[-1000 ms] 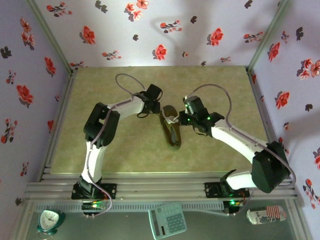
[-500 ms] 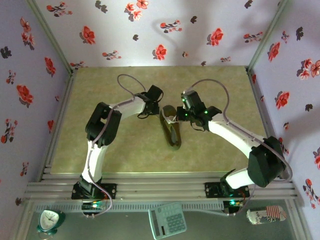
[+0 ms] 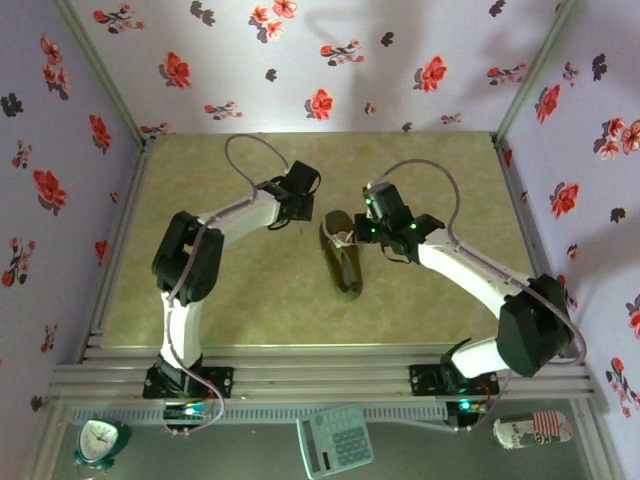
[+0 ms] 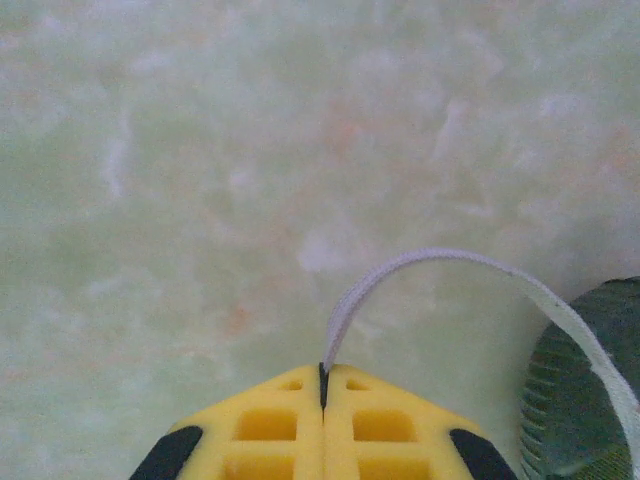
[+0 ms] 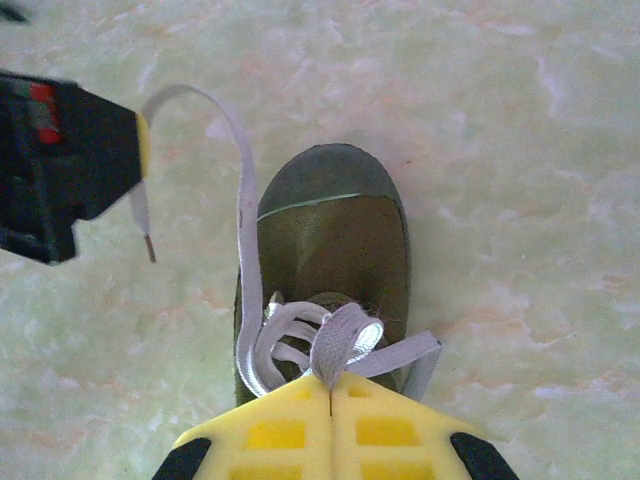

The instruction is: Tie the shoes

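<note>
Top cam: the sneaker (image 3: 342,262) lies on the tabletop (image 3: 230,290), just right of the left pincer (image 3: 300,212), with the right pincer (image 3: 352,238) right at its lacing.

Left wrist cam: the left pincer's pressed together on a white lace (image 4: 430,258), which arcs up ahead of the tips and over to the right, down to the sneaker.

Right wrist cam: the right pincer's pinching a bunched lace loop (image 5: 340,338) right at its tips, sneaker straight ahead, toe pointing away.
</note>
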You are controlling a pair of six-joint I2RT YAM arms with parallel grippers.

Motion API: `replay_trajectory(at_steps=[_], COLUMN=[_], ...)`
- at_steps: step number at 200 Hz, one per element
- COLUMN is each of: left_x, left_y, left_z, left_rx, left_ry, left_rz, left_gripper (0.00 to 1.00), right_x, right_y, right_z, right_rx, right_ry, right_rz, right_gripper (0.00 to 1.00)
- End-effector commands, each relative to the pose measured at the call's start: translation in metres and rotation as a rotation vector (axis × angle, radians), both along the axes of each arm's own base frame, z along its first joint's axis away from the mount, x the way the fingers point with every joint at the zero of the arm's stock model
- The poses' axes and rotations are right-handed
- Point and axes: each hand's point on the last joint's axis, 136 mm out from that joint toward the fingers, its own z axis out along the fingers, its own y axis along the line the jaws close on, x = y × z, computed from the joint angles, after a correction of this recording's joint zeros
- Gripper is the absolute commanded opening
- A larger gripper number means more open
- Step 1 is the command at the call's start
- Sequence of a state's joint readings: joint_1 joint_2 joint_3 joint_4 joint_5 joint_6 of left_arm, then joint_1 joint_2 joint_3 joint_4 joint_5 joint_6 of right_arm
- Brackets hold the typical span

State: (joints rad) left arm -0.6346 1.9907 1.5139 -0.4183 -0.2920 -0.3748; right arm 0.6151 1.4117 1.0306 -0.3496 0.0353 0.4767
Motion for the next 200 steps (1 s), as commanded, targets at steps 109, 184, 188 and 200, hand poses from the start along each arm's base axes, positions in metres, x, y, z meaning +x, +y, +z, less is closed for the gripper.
replay_trajectory(at_steps=[109,184,188,200], left_x=[0.044,0.035,0.034,0.029], left_y=[-0.022,-0.01,-0.007,-0.001], left_z=[0.116,0.102,0.101,0.096], left_rx=[0.311,0.352,0.354,0.355], left_ry=[-0.54,-0.638,-0.64,-0.646], left_rz=[-0.483,-0.392,-0.376,-0.334], left_gripper=[0.0,0.0,0.0,0.0], right_x=[-0.016,-0.015,-0.015,-0.013], right_y=[-0.012,-0.003,-0.003,0.0], right_z=[0.029,0.022,0.021,0.018], right_rx=[0.054,0.072,0.07,0.071], right_ry=[-0.092,-0.068,-0.065,-0.058], right_rz=[-0.012,0.011,0.011,0.011], right_gripper=[0.0,0.0,0.0,0.0])
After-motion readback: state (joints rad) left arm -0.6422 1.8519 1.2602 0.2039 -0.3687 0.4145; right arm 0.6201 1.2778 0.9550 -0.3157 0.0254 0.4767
